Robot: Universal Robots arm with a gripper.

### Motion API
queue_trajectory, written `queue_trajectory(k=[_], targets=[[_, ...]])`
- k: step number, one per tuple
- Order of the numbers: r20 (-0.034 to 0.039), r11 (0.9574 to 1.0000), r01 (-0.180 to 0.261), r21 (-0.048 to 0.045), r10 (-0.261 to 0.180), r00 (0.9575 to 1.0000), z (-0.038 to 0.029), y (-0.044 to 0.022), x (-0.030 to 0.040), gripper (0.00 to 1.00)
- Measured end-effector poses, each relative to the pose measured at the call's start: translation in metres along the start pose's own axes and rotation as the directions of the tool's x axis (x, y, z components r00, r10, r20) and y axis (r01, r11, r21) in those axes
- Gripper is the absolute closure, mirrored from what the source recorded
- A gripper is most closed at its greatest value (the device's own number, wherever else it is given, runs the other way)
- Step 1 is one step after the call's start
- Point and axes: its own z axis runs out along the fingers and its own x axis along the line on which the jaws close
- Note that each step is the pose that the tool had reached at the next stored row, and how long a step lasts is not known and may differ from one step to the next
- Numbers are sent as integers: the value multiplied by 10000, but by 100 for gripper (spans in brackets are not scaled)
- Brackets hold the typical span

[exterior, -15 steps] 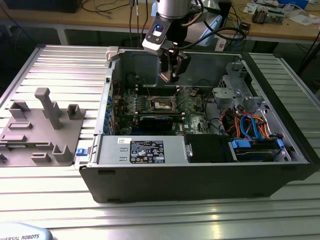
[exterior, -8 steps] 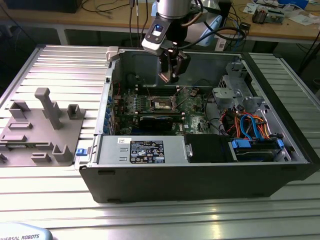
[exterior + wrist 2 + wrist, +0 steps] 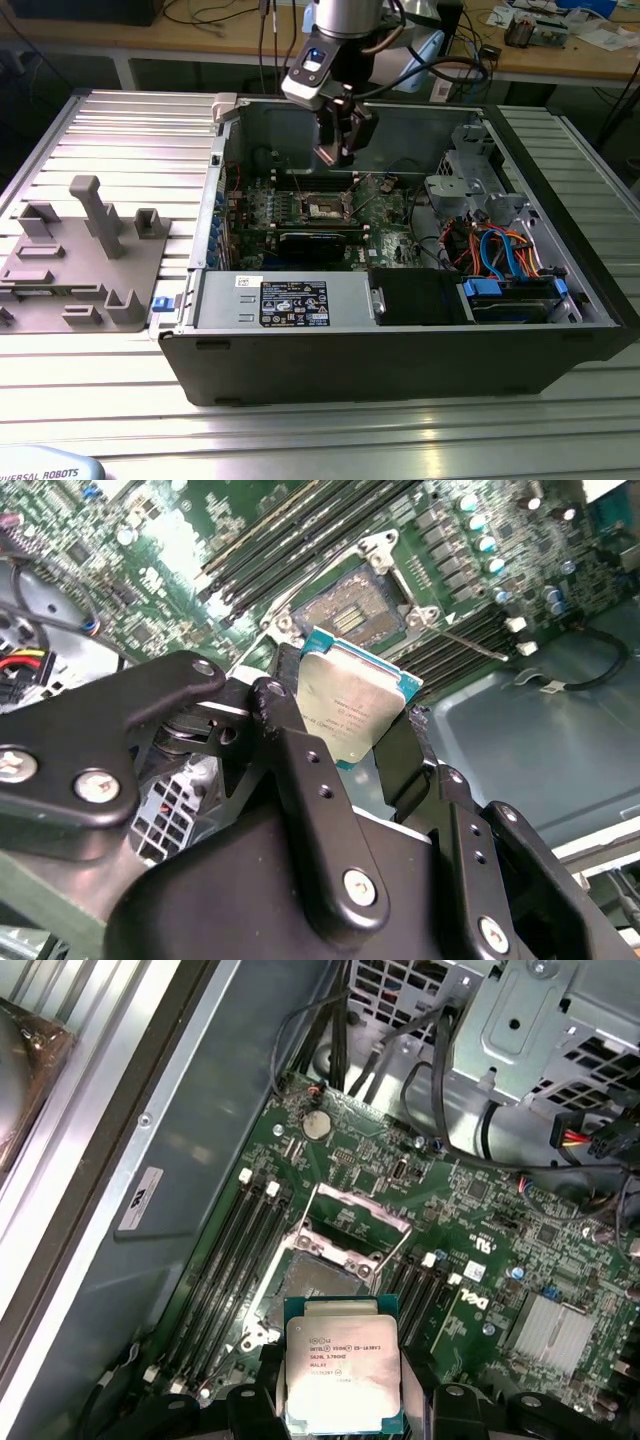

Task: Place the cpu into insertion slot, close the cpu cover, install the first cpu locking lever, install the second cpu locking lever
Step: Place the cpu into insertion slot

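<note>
Currently we list: black two-fingered gripper [image 3: 337, 152], clenched on the edges of the small square cpu with silvery-grey metal top [image 3: 343, 1375], held above the green motherboard [image 3: 470, 1210], apart from the dark square insertion slot [image 3: 318, 1295]. We note the thin silvery cpu cover [image 3: 362, 1206] raised open beside that slot.

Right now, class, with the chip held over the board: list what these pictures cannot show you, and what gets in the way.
1. Second wrist view: the black claw gripping the silvery-grey square cpu hides its lower part.
2. First wrist view: the cpu covers the edge, nearest the claw, of the dark square insertion slot.
3. Exterior view: the slot's inside is too small to make out.
</note>
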Motion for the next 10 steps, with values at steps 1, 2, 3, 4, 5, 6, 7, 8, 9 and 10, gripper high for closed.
queue_trajectory(k=[1, 2, 3, 4, 5, 6, 7, 8, 9, 10], targets=[[-12, 10000, -18, 32, 18, 10000, -1, 0, 0, 46], [-21, 10000, -38, 52, 38, 10000, 0, -1, 0, 46], [-25, 10000, -60, 58, 61, 10000, 1, -1, 0, 46], [-23, 9999, -117, 59, 118, 9999, 1, -1, 0, 46], [-22, 9998, -177, 59, 177, 9998, 2, 0, 0, 46], [-20, 9997, -220, 59, 220, 9998, 2, -1, -1, 46], [-17, 9995, -309, 59, 309, 9995, 2, 0, -1, 46], [-15, 9993, -368, 59, 368, 9993, 2, -1, -1, 46], [-10, 9989, -465, 59, 465, 9989, 2, -1, -1, 46], [-9, 9986, -518, 59, 518, 9987, 3, -1, -2, 46]])
